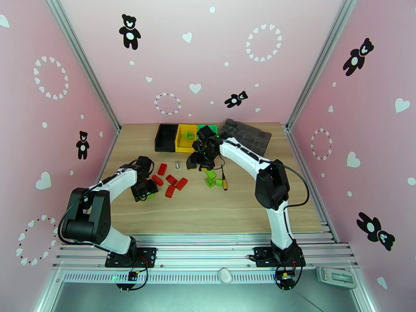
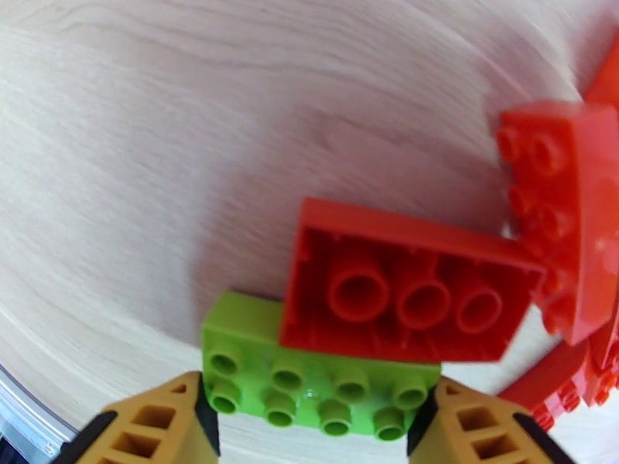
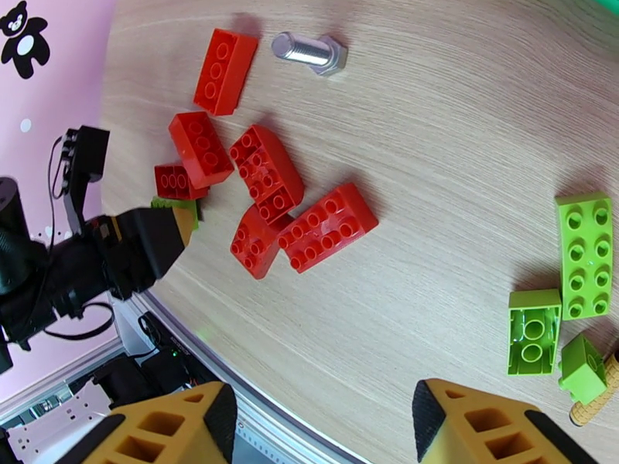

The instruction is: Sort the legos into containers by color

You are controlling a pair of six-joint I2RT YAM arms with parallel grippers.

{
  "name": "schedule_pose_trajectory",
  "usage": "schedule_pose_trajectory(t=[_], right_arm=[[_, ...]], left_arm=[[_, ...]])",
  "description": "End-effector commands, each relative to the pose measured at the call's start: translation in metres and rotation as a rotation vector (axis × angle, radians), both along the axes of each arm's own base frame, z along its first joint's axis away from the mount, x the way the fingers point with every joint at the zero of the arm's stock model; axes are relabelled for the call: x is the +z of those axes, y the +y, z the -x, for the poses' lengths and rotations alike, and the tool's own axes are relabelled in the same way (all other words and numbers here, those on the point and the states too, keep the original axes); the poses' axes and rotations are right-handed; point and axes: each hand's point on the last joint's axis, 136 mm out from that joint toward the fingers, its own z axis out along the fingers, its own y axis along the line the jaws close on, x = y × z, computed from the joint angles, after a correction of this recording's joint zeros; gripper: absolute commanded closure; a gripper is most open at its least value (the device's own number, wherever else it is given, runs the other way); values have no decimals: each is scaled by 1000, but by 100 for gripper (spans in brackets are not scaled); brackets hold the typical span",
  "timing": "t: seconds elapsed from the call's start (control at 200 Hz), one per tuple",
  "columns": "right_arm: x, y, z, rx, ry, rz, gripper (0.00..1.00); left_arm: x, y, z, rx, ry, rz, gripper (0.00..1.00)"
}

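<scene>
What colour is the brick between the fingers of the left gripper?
The brick is light green; the left wrist view shows it best.

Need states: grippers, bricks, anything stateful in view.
Left gripper: shut on green brick.
Right gripper: open, empty.
green brick: studs up, held at both ends.
Red brick: upside down, resting on green brick.
Bolt: standing on its head.

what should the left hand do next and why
Probably close fully on the green brick and lift slowly: the left hand has a finger at each end of it, and an upside-down red brick overlaps its top edge and may slide off.
</scene>
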Motion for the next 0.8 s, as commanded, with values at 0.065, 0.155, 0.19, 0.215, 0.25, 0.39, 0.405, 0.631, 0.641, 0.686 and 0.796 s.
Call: schedule_pose_trajectory(t=[0.065,0.155,0.19,0.215,0.25,0.39,0.405,0.631,0.641,0.686,0.796], right_arm=[[4,-5,-20,-71,-12,-6,34],[3,1,-30,-96,2,-43,34],[4,5,-34,-105,10,-64,34],[6,7,-38,-112,13,-80,34],[7,11,-42,-117,19,-99,34],[16,19,-62,-153,20,-159,34],[17,19,-65,-160,20,-166,34],[36,-1,-97,-248,-5,-221,34],[37,-3,-98,-250,-7,-221,34],[41,-10,-101,-259,-19,-216,34],[46,-26,-101,-262,-50,-180,34]], left_arm=[[39,-38,-8,-46,-92,143,51],[53,-60,-19,-51,-128,228,51],[58,-68,-25,-49,-144,261,51],[63,-74,-30,-46,-156,287,51],[69,-82,-39,-43,-177,321,51],[93,-116,-80,-44,-244,433,52],[96,-118,-84,-46,-249,441,52],[117,-150,-166,-21,-303,517,52],[117,-151,-170,-18,-305,518,52],[119,-154,-186,-11,-313,514,52],[119,-156,-225,15,-324,475,52]])
